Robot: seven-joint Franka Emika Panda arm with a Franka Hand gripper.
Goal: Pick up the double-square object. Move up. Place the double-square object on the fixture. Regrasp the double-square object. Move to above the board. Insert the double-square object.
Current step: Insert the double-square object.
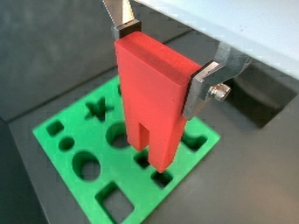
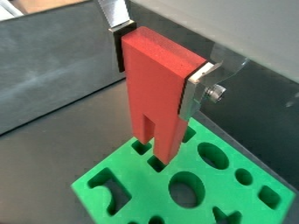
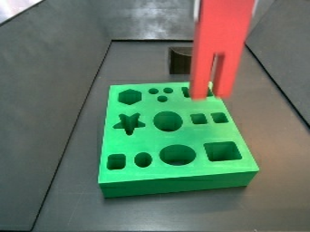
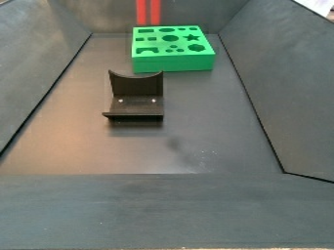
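My gripper (image 1: 162, 59) is shut on the top end of the red-orange double-square object (image 1: 152, 96), which also shows in a wrist view (image 2: 158, 105). It hangs upright with its two prongs pointing down. The silver fingers (image 2: 197, 83) clamp its two narrow sides. The prong tips are close above the green board (image 1: 73, 122), near two small square holes. In a side view the object (image 3: 222, 45) hangs over the board's (image 3: 145, 140) back right part. The gripper itself is out of view in both side views. The object's lower end (image 4: 148, 12) shows above the far board (image 4: 170, 61).
The dark fixture (image 4: 133, 98) stands on the floor in front of the board, and shows behind it in a side view (image 3: 182, 62). Grey sloping walls enclose the floor on both sides. The board has star, round, hexagon, oval and square holes.
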